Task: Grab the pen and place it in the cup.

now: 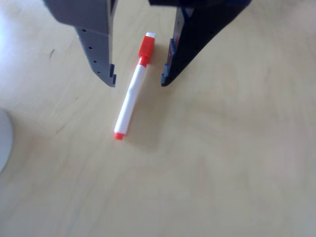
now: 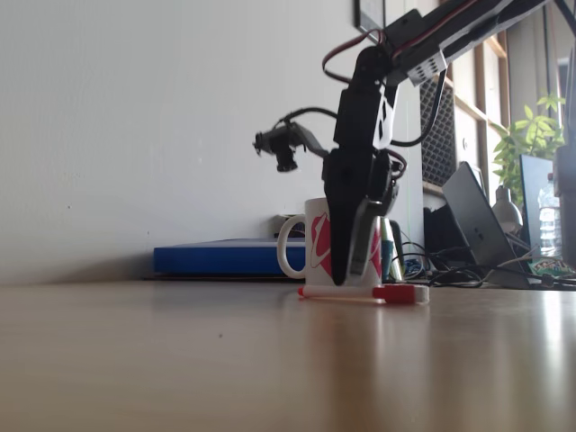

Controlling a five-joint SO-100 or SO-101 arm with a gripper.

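- Tool part open, nothing held; one grey finger and one dark finger straddle the pen without touching it.
- Pen lies flat on the pale wood worktop, orange-red cap up between the fingers, small red tail toward the bottom in the other view.
- Fixed view: tool tips just above the pen; cup with pink-red swirls stands behind the tool, handle to the left.
- Blue flat object lies against the wall behind the cup.
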